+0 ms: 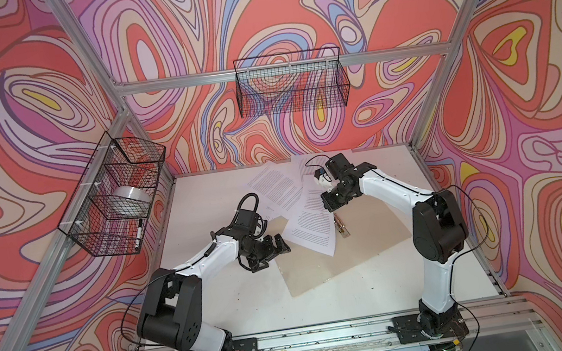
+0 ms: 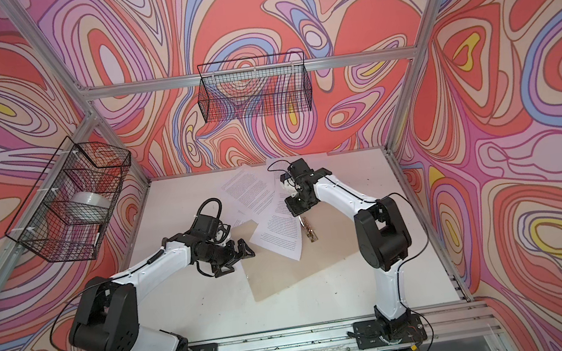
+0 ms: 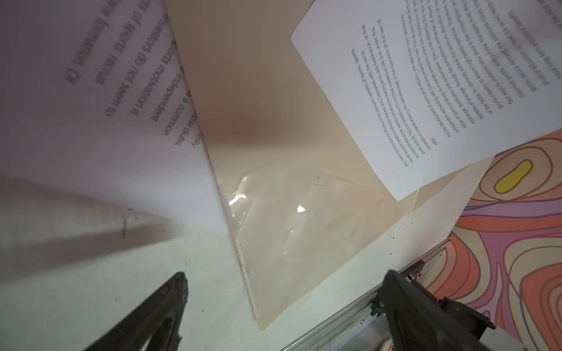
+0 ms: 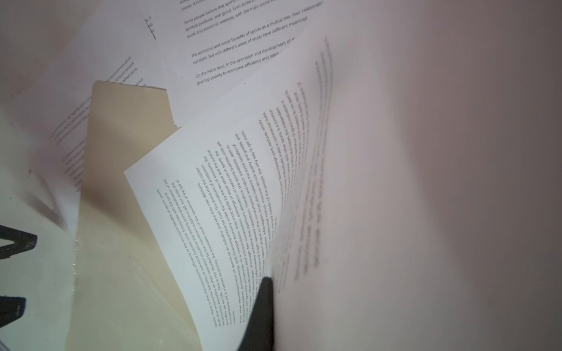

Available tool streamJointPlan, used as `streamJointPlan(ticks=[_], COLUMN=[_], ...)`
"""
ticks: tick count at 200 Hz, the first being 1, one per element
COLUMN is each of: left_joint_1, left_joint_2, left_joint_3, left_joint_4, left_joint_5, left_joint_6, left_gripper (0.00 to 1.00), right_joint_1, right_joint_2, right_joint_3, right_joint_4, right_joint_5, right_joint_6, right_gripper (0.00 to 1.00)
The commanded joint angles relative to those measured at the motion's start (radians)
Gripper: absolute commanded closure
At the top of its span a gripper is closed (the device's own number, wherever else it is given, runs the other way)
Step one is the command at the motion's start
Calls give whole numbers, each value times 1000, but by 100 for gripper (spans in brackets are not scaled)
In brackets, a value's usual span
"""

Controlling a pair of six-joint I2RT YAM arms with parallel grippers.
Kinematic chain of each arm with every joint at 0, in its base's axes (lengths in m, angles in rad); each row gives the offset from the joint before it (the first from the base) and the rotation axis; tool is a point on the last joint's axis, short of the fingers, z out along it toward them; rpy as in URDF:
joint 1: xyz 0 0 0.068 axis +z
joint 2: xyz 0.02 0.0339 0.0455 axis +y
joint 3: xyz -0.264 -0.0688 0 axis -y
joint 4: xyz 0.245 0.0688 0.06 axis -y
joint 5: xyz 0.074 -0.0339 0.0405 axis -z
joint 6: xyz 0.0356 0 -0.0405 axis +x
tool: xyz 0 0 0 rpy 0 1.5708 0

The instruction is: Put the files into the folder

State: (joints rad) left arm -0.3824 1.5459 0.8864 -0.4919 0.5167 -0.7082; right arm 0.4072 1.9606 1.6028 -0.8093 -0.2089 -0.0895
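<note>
Both top views show us a white table point(image 1: 237, 300) with the tan folder point(image 1: 373, 241) lying open and flat near the middle. We see a small metal clip point(image 1: 341, 228) on its middle fold. The files point(image 1: 277, 188) are white papers full of tiny black words. Most of them lie in a messy pile at the far side of the table, and some reach over the far edge of the folder. One sheet point(image 1: 311, 233) lies on the left half of the folder, right next to the clip.

The right gripper point(image 1: 330, 202) is at the far end of that sheet. It is squeezed tight on the paper. In the right wrist view we see one black finger point(image 4: 264, 304) pressed against the sheet, and the paper bends up beside it.

The left gripper point(image 1: 276, 252) is above the left edge of the folder. Its fingers point(image 3: 164, 304) are spread wide apart, and we see nothing between them. In the left wrist view we look down on a shiny clear pocket point(image 3: 289, 218) on the folder, with the table around it.
</note>
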Motion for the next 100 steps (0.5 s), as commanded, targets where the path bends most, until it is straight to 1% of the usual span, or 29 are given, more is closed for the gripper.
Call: streamJointPlan(ticks=[1, 17, 25, 40, 58, 73, 100], left_joint_1=[-23, -42, -51, -73, -117, -161, -223], left_joint_2=[35, 55, 67, 97, 123, 150, 165], left_joint_3=[71, 100, 109, 113, 89, 92, 68], left_joint_4=[61, 84, 100, 120, 191, 215, 220], left_joint_5=[6, 6, 13, 1, -6, -5, -50], left_joint_6=[-29, -56, -76, -125, -192, -214, -250], left_gripper=[0, 0, 0, 0, 0, 0, 0], right_joint_1=[-2, -2, -4, -7, -8, -17, -43], right_joint_2=[-10, -32, -37, -28, -33, -47, -71], right_joint_3=[-12, -38, -52, -54, -71, -87, -98], right_joint_4=[27, 56, 76, 83, 100, 119, 117], right_joint_5=[-3, -69, -80, -71, -38, -3, 44], right_joint_6=[-120, -134, -121, -94, -69, -41, -10], right_gripper=[100, 100, 100, 100, 100, 100, 100])
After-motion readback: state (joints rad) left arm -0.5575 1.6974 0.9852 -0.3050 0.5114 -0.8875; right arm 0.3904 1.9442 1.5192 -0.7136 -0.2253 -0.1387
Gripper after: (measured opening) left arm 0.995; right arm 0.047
